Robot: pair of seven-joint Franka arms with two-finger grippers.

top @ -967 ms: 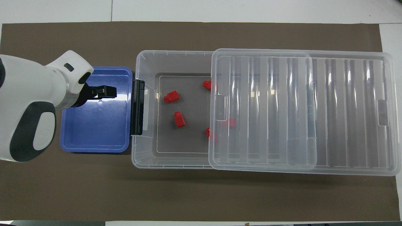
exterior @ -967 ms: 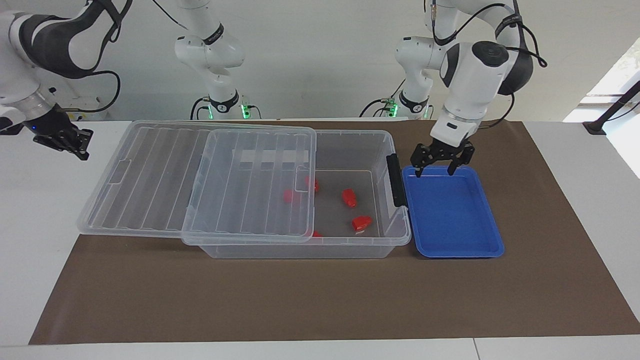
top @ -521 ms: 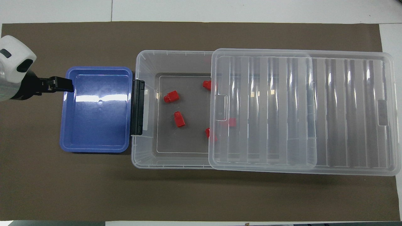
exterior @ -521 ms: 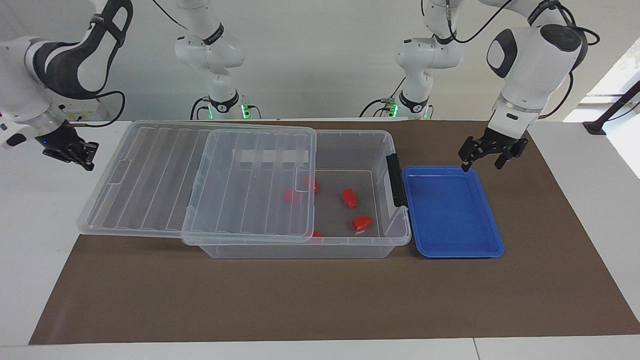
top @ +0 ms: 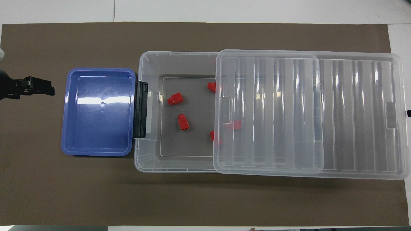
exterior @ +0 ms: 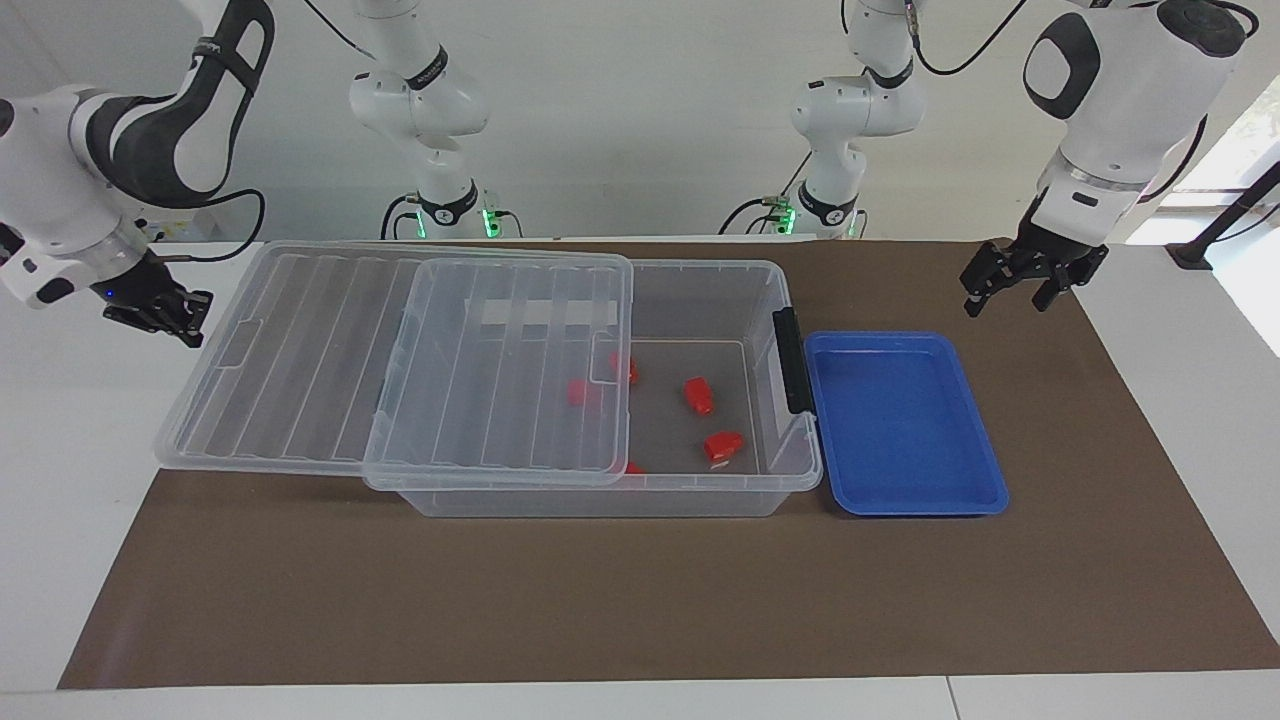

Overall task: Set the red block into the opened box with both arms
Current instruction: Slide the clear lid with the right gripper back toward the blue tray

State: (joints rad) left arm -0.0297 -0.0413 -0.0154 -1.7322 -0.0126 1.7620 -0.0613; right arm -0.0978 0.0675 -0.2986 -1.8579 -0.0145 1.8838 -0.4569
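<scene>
The clear box [exterior: 600,497] [top: 141,160] stands on the brown mat, its ribbed lid [exterior: 300,350] [top: 305,112] slid partway off toward the right arm's end. Several red blocks lie on its floor, among them one [exterior: 699,395] [top: 183,122] in the uncovered part and one [exterior: 578,392] [top: 236,125] under the lid's edge. My left gripper [exterior: 1005,303] [top: 48,88] hangs open and empty over the mat, off the blue tray's corner toward the left arm's end. My right gripper [exterior: 185,330] is shut, holds nothing, and hovers over the white table beside the lid's end.
An empty shallow blue tray [exterior: 905,420] [top: 99,112] sits against the box's end with the black latch handle [exterior: 795,360] [top: 141,109]. The brown mat [exterior: 640,600] stretches bare from the box to the table edge farthest from the robots.
My left gripper rose from over the blue tray and swung out past it toward the left arm's end, still open. My right gripper drifted slightly toward the lid, still shut.
</scene>
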